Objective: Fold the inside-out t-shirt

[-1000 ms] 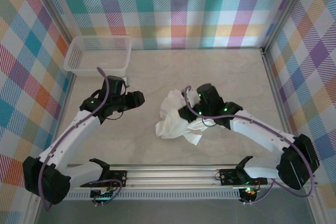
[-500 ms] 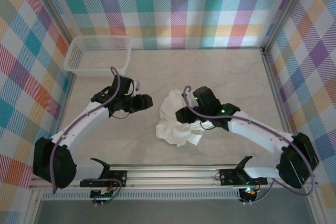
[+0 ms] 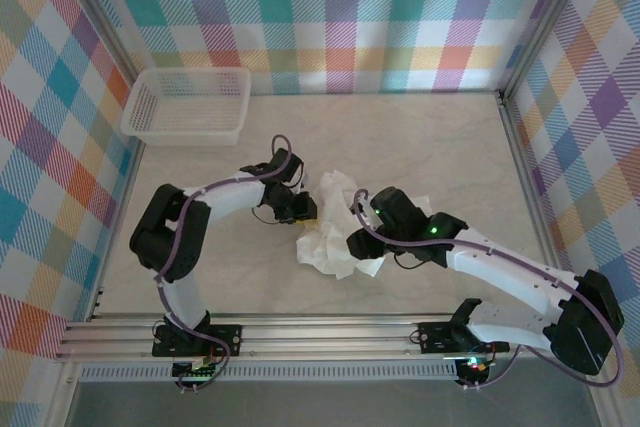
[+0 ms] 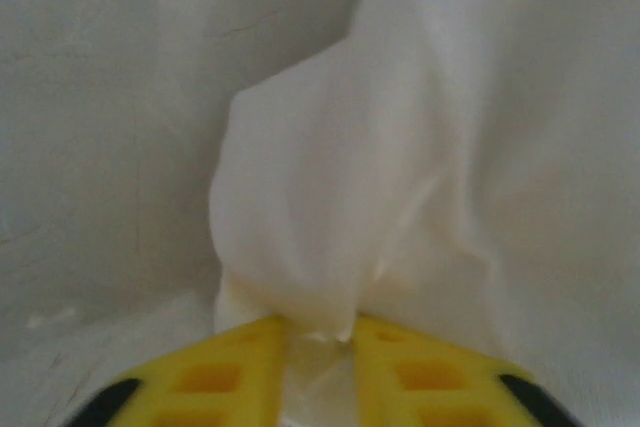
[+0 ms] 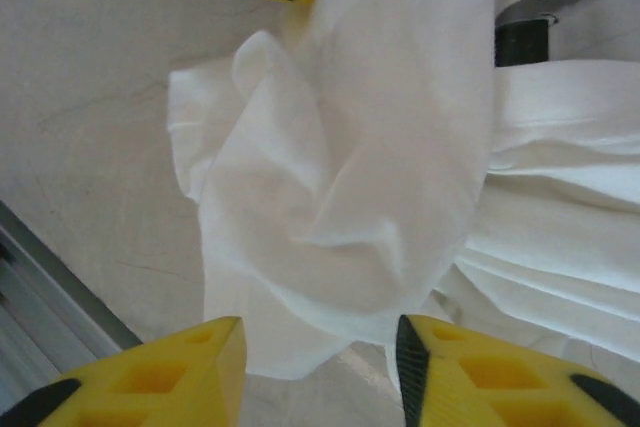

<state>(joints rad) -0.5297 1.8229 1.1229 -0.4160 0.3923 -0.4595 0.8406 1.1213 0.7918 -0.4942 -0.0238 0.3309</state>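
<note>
The inside-out t-shirt (image 3: 330,232) lies crumpled in a white heap at the middle of the table. My left gripper (image 3: 303,209) is at the heap's upper left edge, and its yellow fingers (image 4: 225,372) are shut on a bunched fold of the t-shirt (image 4: 320,237). My right gripper (image 3: 357,243) hangs over the heap's right side. In the right wrist view its fingers (image 5: 160,372) stand wide open above the t-shirt (image 5: 340,167), holding nothing.
A white plastic mesh basket (image 3: 187,105) stands at the back left corner. Aluminium rails (image 3: 520,147) edge the table on the sides and front. Bare tabletop (image 3: 420,147) stretches behind and to the right of the heap.
My left arm swung right from near the basket to the t-shirt and closed on its edge. The right gripper shifted slightly toward the front over the heap.
</note>
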